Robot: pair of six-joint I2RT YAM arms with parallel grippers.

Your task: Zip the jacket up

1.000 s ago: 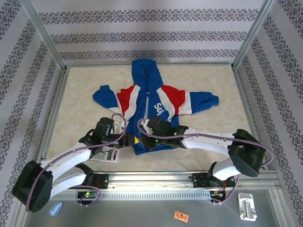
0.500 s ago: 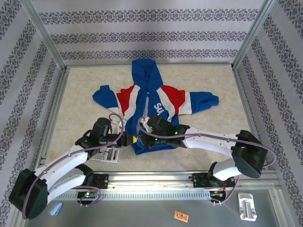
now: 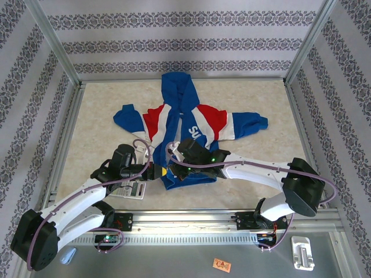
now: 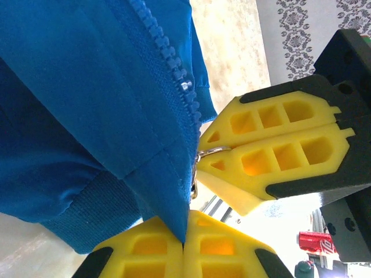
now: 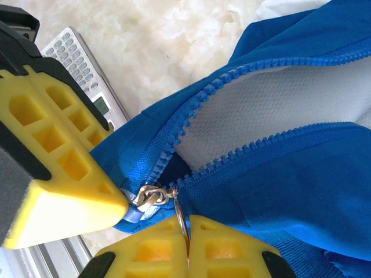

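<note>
The jacket (image 3: 191, 124) lies on the tabletop (image 3: 278, 104), hem (image 4: 87, 208) nearest the claws. The left claw (image 4: 184, 246) clamps the hem just beside the right claw (image 5: 186, 243), which is pinched on the pull (image 5: 181, 215). The open zipper (image 5: 255, 147) runs straight away from it toward the hood (image 3: 177, 87).

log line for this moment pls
left pincer: shut on jacket hem | right pincer: shut on zipper pull | teeth: open above slider

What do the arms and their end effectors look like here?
Both arms, left arm and right arm, have white links with black joints and looping purple cables. The left end effector and right end effector have black bodies and yellow, pocketed fingers.
</note>
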